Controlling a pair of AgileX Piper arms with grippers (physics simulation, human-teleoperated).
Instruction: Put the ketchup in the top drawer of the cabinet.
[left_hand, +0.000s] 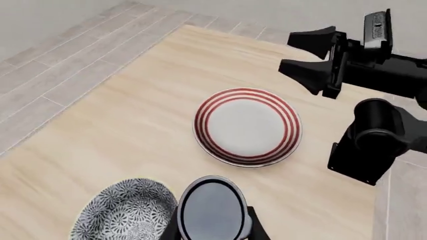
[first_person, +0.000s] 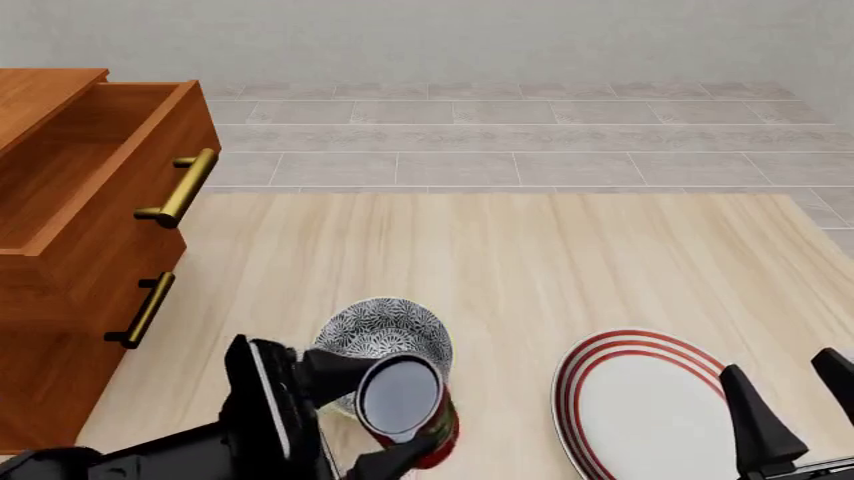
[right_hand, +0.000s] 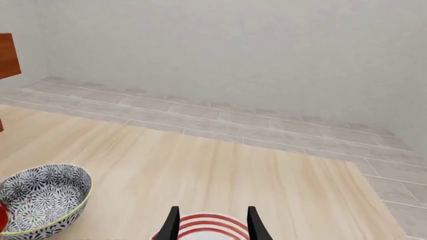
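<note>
Front view, upper left: cabinet (first_person: 54, 330) standing at the left edge of the table (first_person: 534, 260), with top drawer (first_person: 100, 175) pulled out and showing a bare interior, 2 brass handles facing right. Centre of frame: wide stretch of pale wood lying open between the drawer front and the table's far edge, where grey floor tiles are beginning.

Lower centre: ketchup (first_person: 407, 405) standing upright, touching or just beside the grey patterned bowl (first_person: 380, 335) behind it. Left gripper (first_person: 367, 415) reaching in from the lower left, 2 dark fingers (first_person: 334, 368) closing around the ketchup from either side; left wrist view showing the glossy round top (left_hand: 210, 209) sitting between the fingers, bowl (left_hand: 123, 210) just beside.

Lower right: red-ringed plate (first_person: 641, 400) lying near the table's near edge, running out of frame. Right gripper (first_person: 801, 410) hovering over the plate's right side, fingers spread apart, holding nothing; right wrist view showing 2 fingertips (right_hand: 172, 225) parted above the plate (right_hand: 210, 225).
</note>
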